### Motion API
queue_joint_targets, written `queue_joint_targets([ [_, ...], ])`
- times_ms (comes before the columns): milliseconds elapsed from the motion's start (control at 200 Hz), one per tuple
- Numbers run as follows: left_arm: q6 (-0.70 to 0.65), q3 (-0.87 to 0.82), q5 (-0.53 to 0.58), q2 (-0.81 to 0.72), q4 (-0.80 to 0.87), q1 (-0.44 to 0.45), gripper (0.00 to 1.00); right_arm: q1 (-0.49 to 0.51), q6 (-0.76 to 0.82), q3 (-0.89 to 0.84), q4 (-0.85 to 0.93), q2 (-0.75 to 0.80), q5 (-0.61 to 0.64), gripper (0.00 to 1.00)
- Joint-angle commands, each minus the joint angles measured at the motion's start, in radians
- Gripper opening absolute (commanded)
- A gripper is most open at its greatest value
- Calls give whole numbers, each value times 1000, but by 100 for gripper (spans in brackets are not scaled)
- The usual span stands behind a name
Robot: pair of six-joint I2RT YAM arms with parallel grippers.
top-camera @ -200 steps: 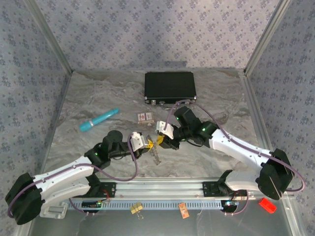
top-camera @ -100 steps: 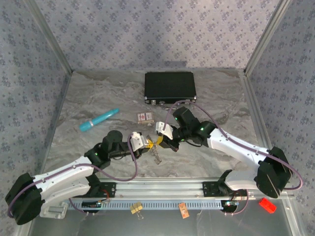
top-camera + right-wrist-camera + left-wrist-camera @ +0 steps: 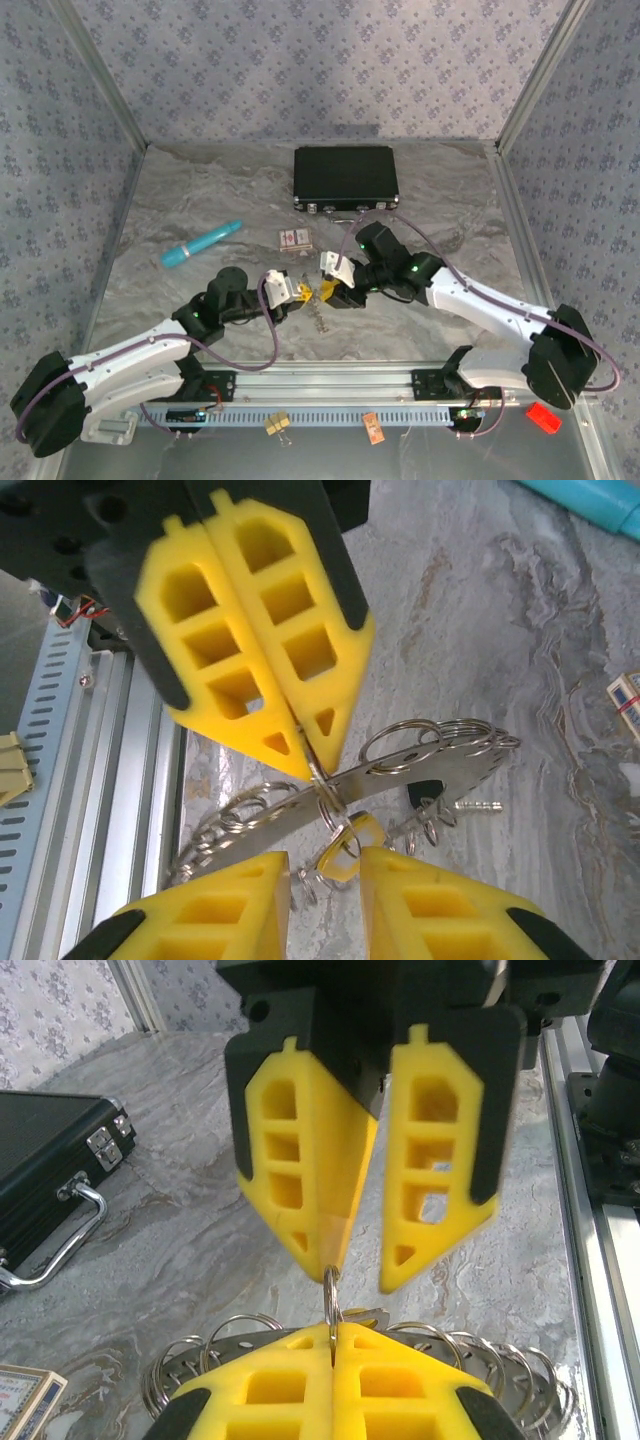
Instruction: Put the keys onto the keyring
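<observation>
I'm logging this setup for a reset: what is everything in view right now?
table: one, grey marbled, whole floor.
case: one, black, far centre.
tube: one, turquoise, left of centre.
card box: one, red-and-white, in front of the case.
ring strip: one, silvery, many rings, centre.
keyring: one, silvery, just above the strip.
key: at least one, pale metal, beside the strip.
binder clip: one, brass-coloured, near ledge.
tag: one, orange, near ledge.
block: one, red, near right corner.
left gripper: one, yellow fingers, shut on the keyring.
right gripper: one, yellow fingers, apart, facing the left one.
</observation>
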State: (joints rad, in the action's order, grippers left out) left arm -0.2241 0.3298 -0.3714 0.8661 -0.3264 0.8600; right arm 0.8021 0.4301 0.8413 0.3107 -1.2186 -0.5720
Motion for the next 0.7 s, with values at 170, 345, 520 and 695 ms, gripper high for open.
queue_joint_targets([
  [170, 14, -2, -31, -6, -83, 6, 0, 24, 6, -2, -62, 4, -33, 27],
  [345, 15, -4, -37, -5, -85, 6, 0, 27, -4, -5, -96, -2, -27, 25],
  [520, 19, -5, -47, 0, -96, 5, 0, 29, -6, 2, -116, -19, -16, 23],
  [695, 17, -5, -47, -5, -88, 6, 0, 29, -13, -2, -137, -21, 57, 26],
])
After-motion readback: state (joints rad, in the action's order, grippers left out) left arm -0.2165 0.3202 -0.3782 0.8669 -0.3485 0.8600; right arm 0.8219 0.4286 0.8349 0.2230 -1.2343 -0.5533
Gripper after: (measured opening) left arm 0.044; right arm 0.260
